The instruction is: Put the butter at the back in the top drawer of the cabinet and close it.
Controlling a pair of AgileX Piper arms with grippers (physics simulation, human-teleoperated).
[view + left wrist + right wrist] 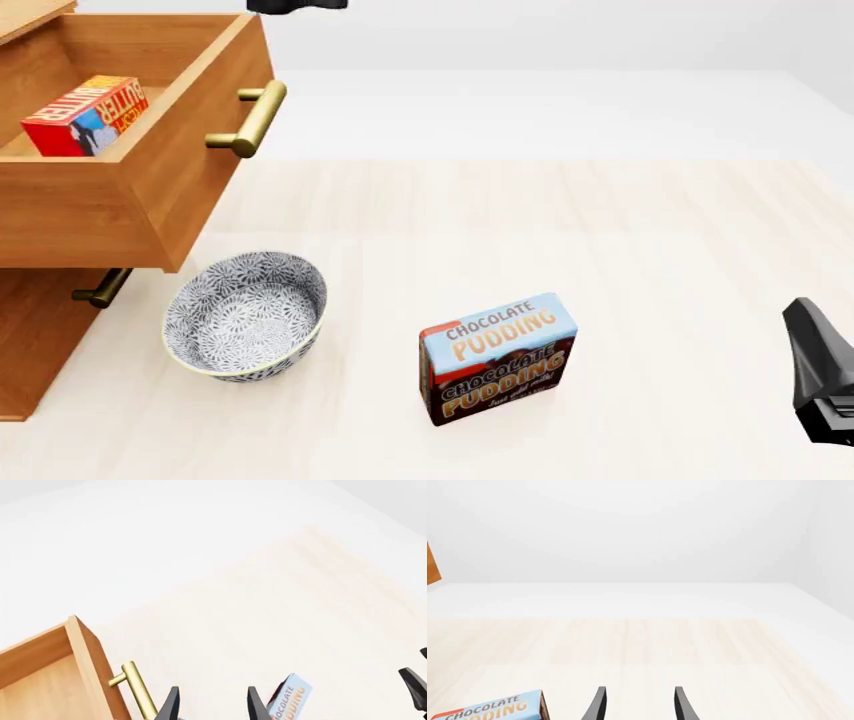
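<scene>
The butter (83, 115), a small red box, lies inside the top drawer (160, 190), which stands pulled out of the cabinet (34, 340). The drawer's brass handle (250, 118) faces the table. My left gripper (212, 690) is open and holds nothing; it hovers high above the table just beside the handle (137, 687) and drawer front (93, 665). In the front view only a dark bit of the left arm (296, 5) shows at the top edge. At the right edge, my right gripper (814, 350) is low over the table; its wrist view shows the gripper (638, 689) open and empty.
A patterned bowl (247, 315) sits on the table in front of the cabinet, under the open drawer's corner. The chocolate pudding box (498, 355) stands upright mid-table and also shows as the pudding box (290, 697) and the pudding box (490, 710). A lower drawer handle (100, 290) sticks out.
</scene>
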